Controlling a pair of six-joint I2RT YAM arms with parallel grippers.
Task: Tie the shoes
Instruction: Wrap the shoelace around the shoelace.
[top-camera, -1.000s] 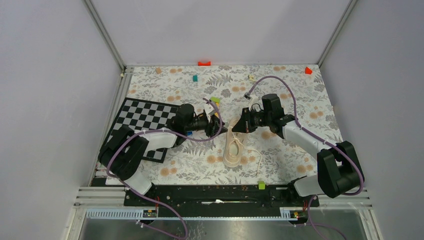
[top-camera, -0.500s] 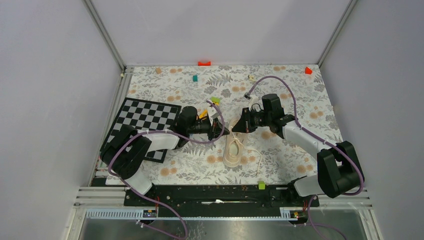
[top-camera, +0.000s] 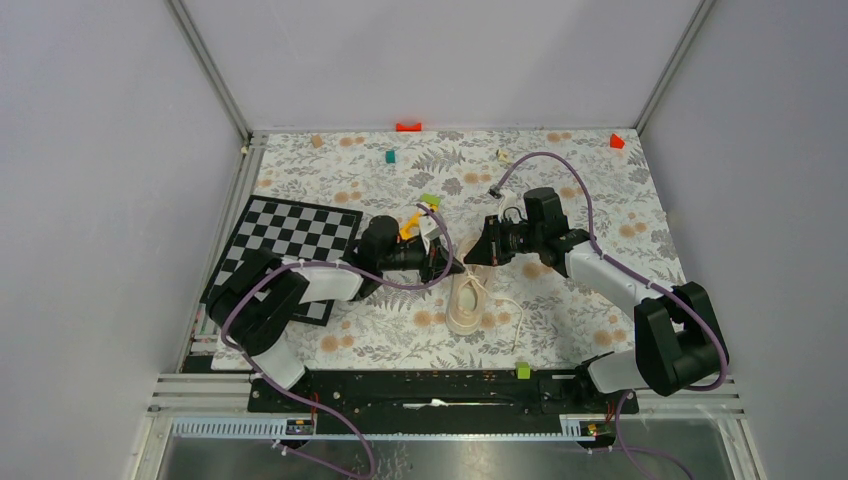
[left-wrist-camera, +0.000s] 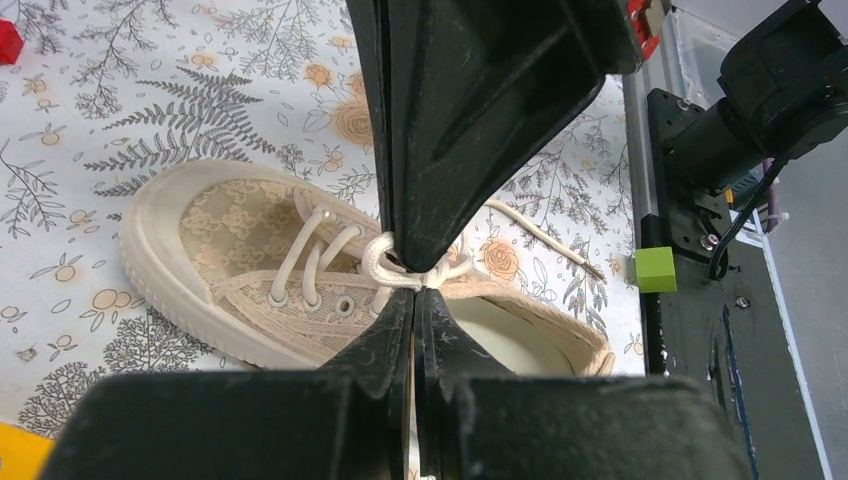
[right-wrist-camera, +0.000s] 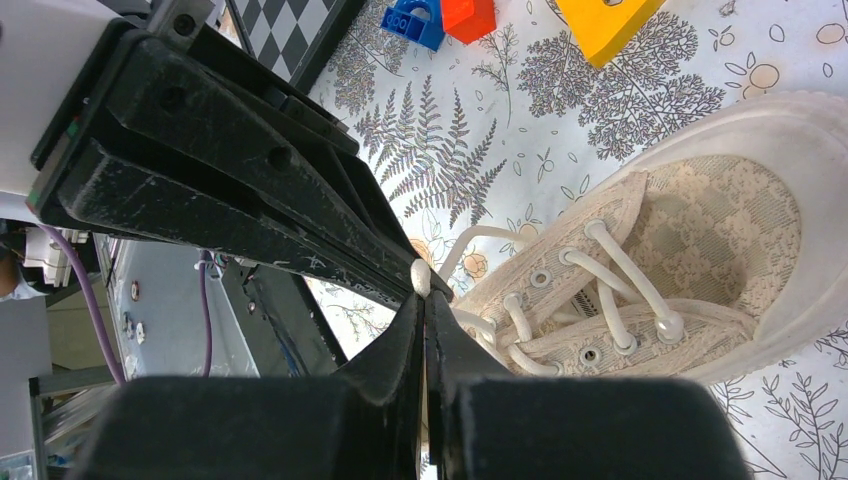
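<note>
At the middle of the floral counter (top-camera: 560, 320), a cream fabric sneaker (top-camera: 466, 298) is seen lying flat on its sole. Its toe is turned toward 12 o'clock and its heel toward 6 o'clock, where the arms are bolted. Its pale laces (left-wrist-camera: 330, 250) are threaded through the eyelets and gathered into a small twist above the tongue. That twist is gripped from both sides. The left pincer (left-wrist-camera: 414, 296), reaching in from 9 o'clock, is pressed together on the cord. The right pincer (right-wrist-camera: 424, 305), reaching in from 2 o'clock, is likewise pressed together on it, and the two tips are brought almost to touching. One loose lace end (top-camera: 519, 328) is trailed across the counter toward 4 o'clock.

The step in hand is judged to be the drawing of a first crossing. It would be done well if both grips were held firm and the cord were pulled outward evenly, toward 9 and 3 o'clock, and kept low. An uneven or upward pull could be expected to drag or tip so light a shoe, or to let the cord slip out.

No box, bowl or tray is seen. The only hollow is the shoe's own opening, in which nothing but a pale insole is shown. A yellow block (right-wrist-camera: 605, 20) is set loose at 11 o'clock, a green cube (top-camera: 522, 371) at 5 o'clock, and a chessboard (top-camera: 290, 228) at 10 o'clock.
</note>
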